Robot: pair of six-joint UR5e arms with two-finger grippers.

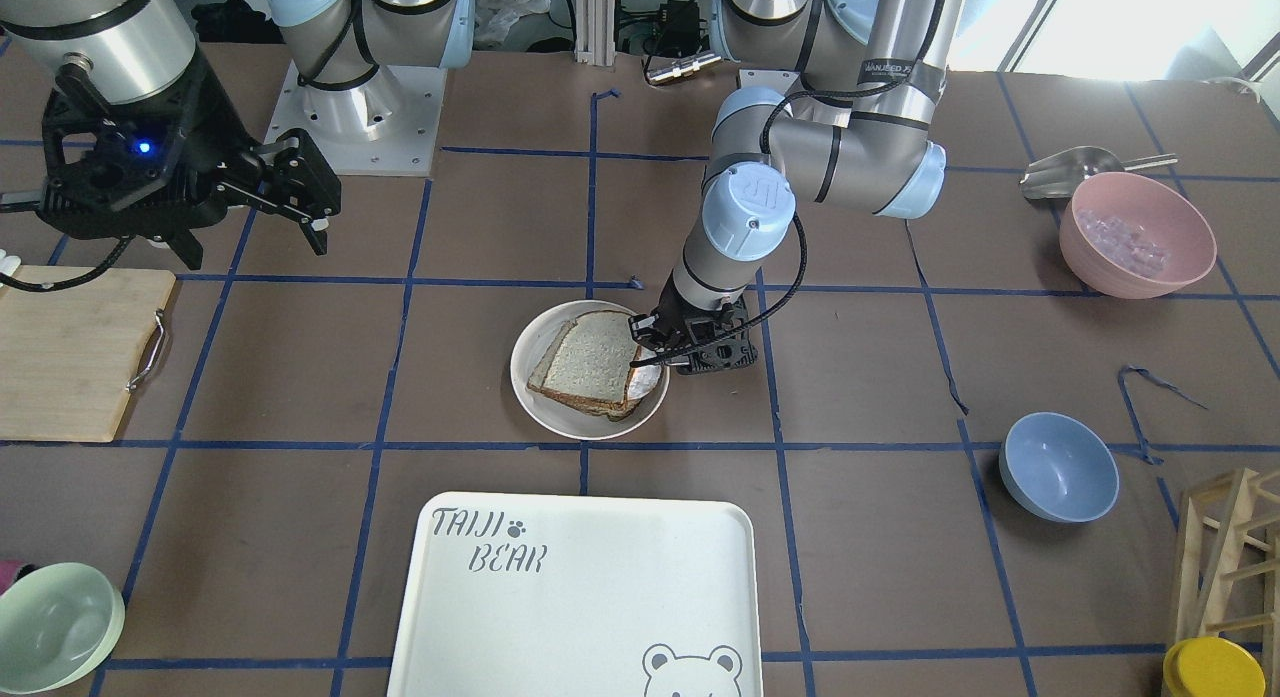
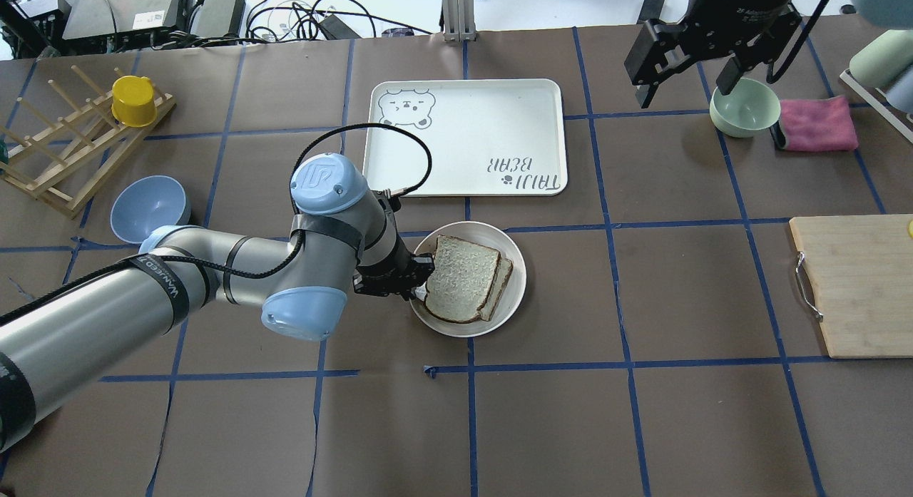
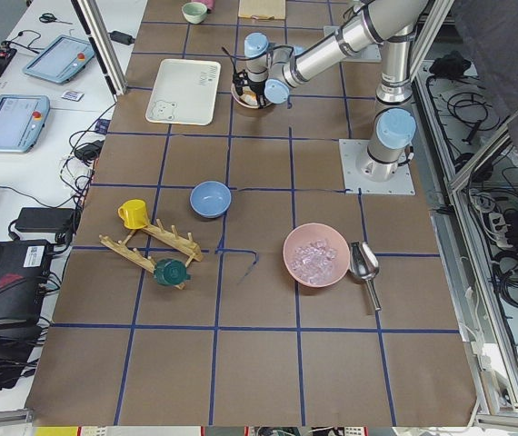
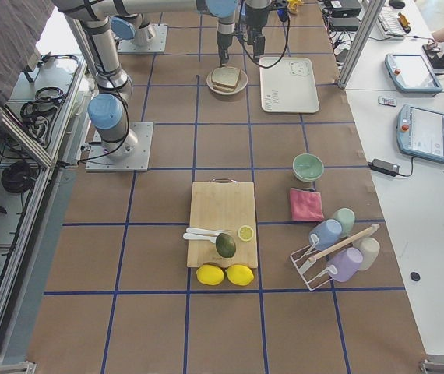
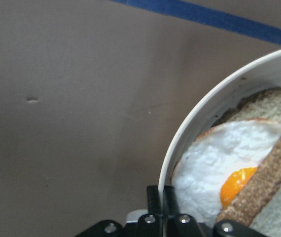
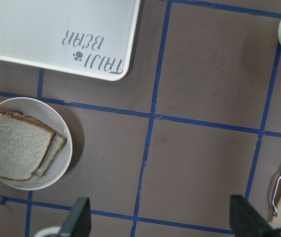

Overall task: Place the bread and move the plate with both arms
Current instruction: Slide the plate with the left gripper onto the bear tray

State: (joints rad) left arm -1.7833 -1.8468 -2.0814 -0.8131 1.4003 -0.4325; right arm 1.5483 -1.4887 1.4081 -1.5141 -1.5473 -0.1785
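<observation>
The cream-white plate (image 2: 515, 297) sits mid-table, just on the robot's side of the tray. On it the bread (image 2: 462, 277) lies on top of a fried egg (image 5: 214, 163) and a second slice (image 2: 505, 279). My left gripper (image 2: 417, 283) is low at the plate's edge on the robot's left. In the left wrist view its fingers (image 5: 161, 195) are shut on the plate's rim (image 5: 190, 133). My right gripper (image 2: 685, 80) hangs high over the table's far right, open and empty. Its view shows the plate (image 6: 61, 163) and bread (image 6: 17, 148) far below.
The "TAIJI BEAR" tray (image 2: 463, 137) lies just beyond the plate. A green bowl (image 2: 744, 106) and a pink cloth (image 2: 817, 124) are at the far right. A wooden cutting board (image 2: 856, 283) is to the right. A blue bowl (image 2: 150, 208) and a wooden rack (image 2: 64, 155) are to the left.
</observation>
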